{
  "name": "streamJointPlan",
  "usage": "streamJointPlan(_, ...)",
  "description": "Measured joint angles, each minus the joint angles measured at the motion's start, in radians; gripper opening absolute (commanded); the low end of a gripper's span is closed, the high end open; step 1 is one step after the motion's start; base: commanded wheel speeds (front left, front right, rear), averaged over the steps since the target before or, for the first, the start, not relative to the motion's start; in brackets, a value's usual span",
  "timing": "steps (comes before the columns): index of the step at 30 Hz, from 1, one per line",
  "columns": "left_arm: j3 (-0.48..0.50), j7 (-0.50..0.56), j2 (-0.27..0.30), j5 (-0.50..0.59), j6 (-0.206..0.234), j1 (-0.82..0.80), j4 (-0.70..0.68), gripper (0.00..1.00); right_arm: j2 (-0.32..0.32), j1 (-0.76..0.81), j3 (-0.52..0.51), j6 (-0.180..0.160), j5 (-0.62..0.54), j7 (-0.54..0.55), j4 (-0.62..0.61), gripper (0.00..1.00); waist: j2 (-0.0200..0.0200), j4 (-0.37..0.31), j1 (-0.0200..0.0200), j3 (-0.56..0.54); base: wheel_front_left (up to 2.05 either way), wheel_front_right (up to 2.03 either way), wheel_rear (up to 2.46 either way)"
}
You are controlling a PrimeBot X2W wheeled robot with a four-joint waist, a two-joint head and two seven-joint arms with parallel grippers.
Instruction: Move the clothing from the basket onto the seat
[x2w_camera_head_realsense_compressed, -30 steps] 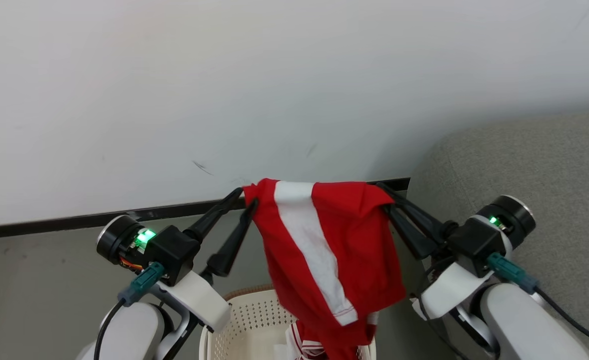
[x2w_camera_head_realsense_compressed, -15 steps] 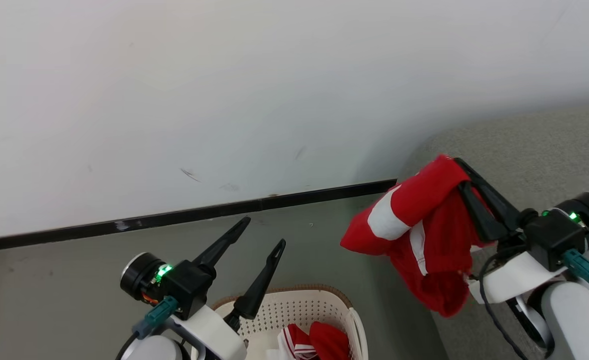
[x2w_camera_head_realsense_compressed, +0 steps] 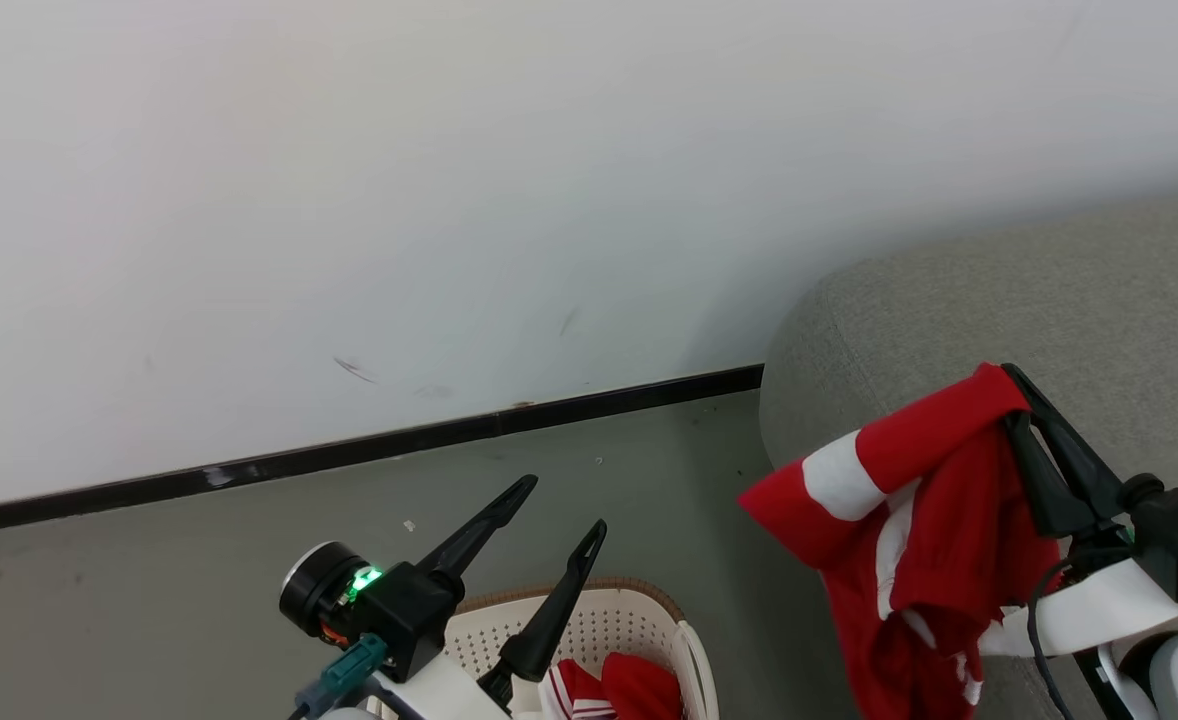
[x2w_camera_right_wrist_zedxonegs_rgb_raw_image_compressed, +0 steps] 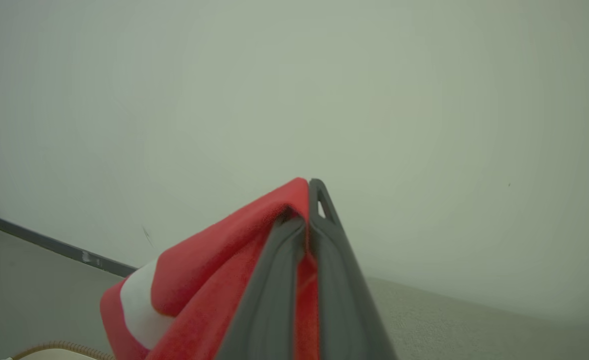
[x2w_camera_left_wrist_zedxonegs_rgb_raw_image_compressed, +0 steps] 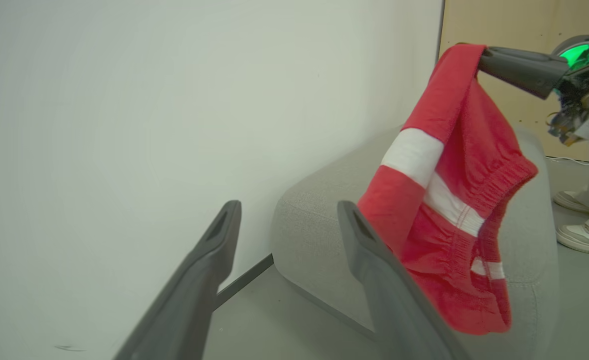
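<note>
- Right claw (x2w_camera_head_realsense_compressed: 1009,393), clenched, both long dark fingers (x2w_camera_right_wrist_zedxonegs_rgb_raw_image_compressed: 274,280) pressed together on an upper fold of a soft bright red fabric garment (x2w_camera_head_realsense_compressed: 934,540) with white panels. Pinched high, presumably to keep the hanging cloth clear of the floor.
- Same grip in the right wrist view: red cloth sandwiched between the fingers almost up to the tips, a deep hold unlikely to slip in transit.
- Garment bunched and draped downward from the claw at the rounded corner of the large grey upholstered fabric seat (x2w_camera_head_realsense_compressed: 1049,290), partly over the cushion, partly out over the floor. Contact with the cushion not determinable.
- Judged stage: carry to the seat nearly complete. Next, lowering and release well in from the edge, to guard against a slide off the corner.
- Left claw (x2w_camera_head_realsense_compressed: 566,502), released and empty, fingers spread wide above the oval cream-white perforated plastic basket (x2w_camera_head_realsense_compressed: 619,635) with brown woven-look rim. Probably kept there in readiness for the next pick.
- Further red-and-white clothing (x2w_camera_head_realsense_compressed: 629,690) inside the basket, hence task only partly done.
- Basket on the grey floor (x2w_camera_head_realsense_compressed: 199,600), near the seat, before a white wall (x2w_camera_head_realsense_compressed: 449,200) with a dark skirting strip (x2w_camera_head_realsense_compressed: 349,452).
- Left wrist view: pale shoes of a person (x2w_camera_left_wrist_zedxonegs_rgb_raw_image_compressed: 582,235) beyond the seat.
</note>
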Motion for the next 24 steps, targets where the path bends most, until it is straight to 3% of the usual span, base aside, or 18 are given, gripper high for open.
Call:
streamJointPlan(17,-0.042,-0.010,-0.026,0.002,-0.001,0.003,-0.002,1.00,0.019,0.084,-0.061,0.000,0.008,0.000,-0.028,0.00,0.0000,-0.035,0.0000,-0.003,0.00,0.00,0.00)
streamJointPlan(24,-0.044,-0.010,-0.024,0.009,-0.001,0.003,-0.005,1.00,-0.020,0.051,-0.060,0.000,0.051,0.000,0.013,0.00,0.0000,-0.026,0.0000,0.009,0.00,0.00,0.00)
